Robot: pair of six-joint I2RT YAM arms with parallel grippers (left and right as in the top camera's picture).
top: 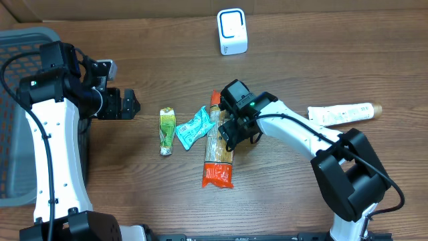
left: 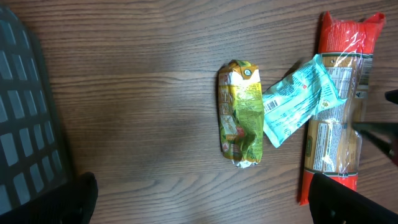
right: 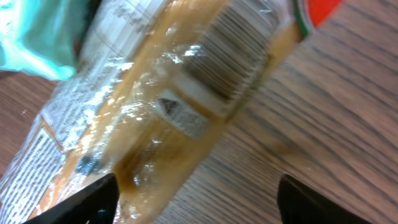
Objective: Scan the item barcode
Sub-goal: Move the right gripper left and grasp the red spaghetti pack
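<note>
Clear plastic packet [top: 218, 157], spaghetti [right: 155, 130] inside, barcode [right: 239, 53] up, grey basket [top: 13, 53] left

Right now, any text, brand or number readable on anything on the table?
None can be read.
Pasta pack: barcode and fine print, blurred.
Teal packet: white label, too small.
Green packet: print too small.
White tube: markings too small.
</note>
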